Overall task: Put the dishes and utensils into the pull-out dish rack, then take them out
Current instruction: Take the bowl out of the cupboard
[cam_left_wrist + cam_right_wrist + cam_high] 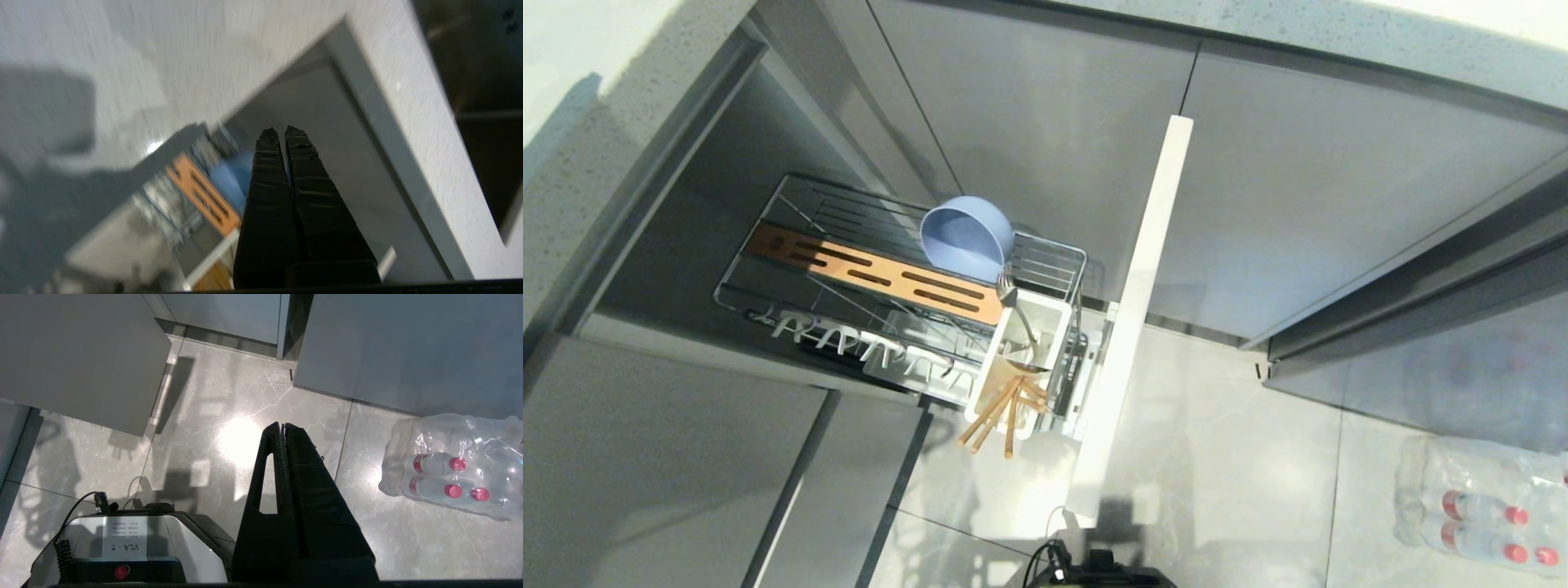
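Observation:
The pull-out dish rack (pixel 768 312) stands drawn out of the cabinet, its brown slotted strip (pixel 874 273) across the wire basket. A periwinkle-blue bowl (pixel 966 237) leans on edge in it. The white utensil cup (pixel 1029 359) holds a metal fork (pixel 1015 310) and pale wooden chopsticks (pixel 996 416) that poke out over its end. The pink plate is out of view. Neither arm shows in the head view. My left gripper (pixel 282 131) is shut and empty, high above the rack, with the bowl (pixel 233 171) and strip (pixel 204 194) blurred below it. My right gripper (pixel 282 425) hangs shut over the floor.
The rack's narrow pale cabinet front (pixel 1131 318) juts out over the grey tiled floor. White plate prongs (pixel 849 339) line the rack's near side. A shrink-wrapped pack of water bottles (pixel 1478 498) lies on the floor at the right. The robot's base (pixel 135 543) is below the right gripper.

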